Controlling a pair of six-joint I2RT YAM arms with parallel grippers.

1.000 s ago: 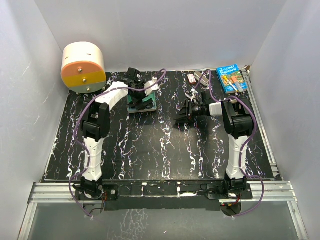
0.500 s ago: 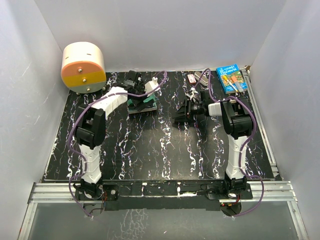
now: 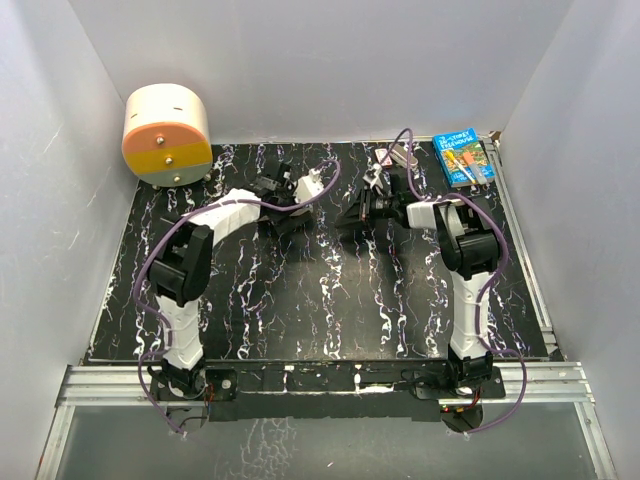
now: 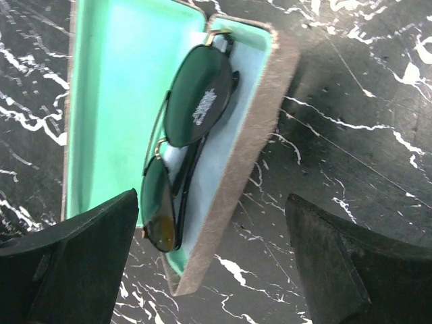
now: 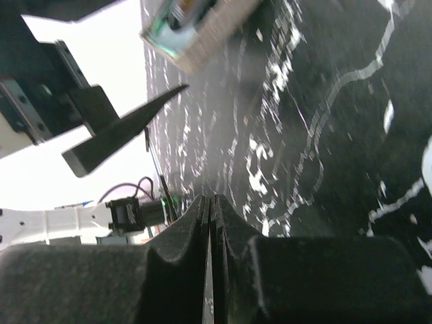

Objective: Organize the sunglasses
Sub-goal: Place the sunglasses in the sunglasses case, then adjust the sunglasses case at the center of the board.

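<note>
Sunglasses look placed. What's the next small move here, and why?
Probably bring the left hand to the open lid and start folding it shut: the sunglasses already lie folded inside the case, and the hand is open, holding nothing.

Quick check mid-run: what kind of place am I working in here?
Probably a lab test booth, not a home: plain white walls box in a black marbled table, a metal rail runs along its near edge, and props like a book sit at the back.
</note>
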